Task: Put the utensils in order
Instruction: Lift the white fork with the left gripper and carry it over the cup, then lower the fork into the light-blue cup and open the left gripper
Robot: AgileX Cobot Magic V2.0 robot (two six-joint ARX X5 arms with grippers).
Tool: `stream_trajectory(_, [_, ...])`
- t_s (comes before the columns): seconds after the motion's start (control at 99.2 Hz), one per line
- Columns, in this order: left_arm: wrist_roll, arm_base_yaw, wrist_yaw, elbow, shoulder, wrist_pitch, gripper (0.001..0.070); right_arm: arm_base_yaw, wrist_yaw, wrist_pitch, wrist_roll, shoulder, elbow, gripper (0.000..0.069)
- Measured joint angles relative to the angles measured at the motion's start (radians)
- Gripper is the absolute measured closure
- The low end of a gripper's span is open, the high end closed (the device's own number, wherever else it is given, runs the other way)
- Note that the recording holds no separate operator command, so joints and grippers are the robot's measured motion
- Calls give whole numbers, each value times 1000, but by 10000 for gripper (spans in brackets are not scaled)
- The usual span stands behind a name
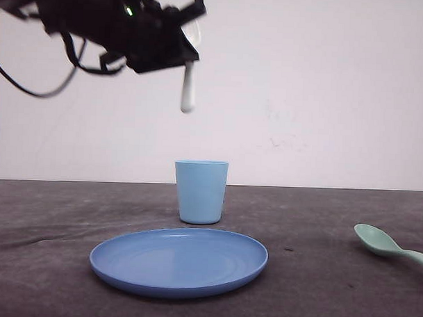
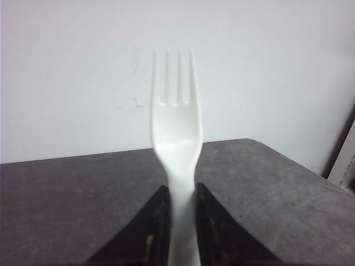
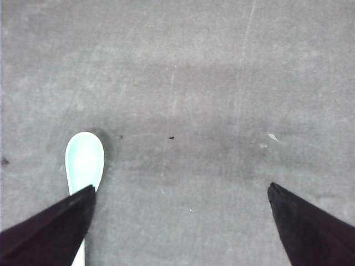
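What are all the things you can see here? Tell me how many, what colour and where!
fork: 1, white, held up in the air in the left gripper, high above the cup, handle end hanging down
spoon: 1, pale mint green, lying on the table at the right, apart from the plate
cup: 1, light blue, upright on the table just behind the plate
plate: 1, blue, round, on the table at the front middle
table: 1, dark grey
wall: 1, white, behind the table
left gripper: 1, black, shut on the fork's handle
right gripper: 1, black, open, above the table, with the spoon beside one finger
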Motion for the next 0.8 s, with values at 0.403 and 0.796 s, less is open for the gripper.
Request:
stream_trajectory(0.403, [69,-13,0,0,241,90,666,0,0,-1,0,0,0,66])
stream_trajectory(0.796, [82,-18,0,0,278,60,666,0,0,-4,0,0,0,66])
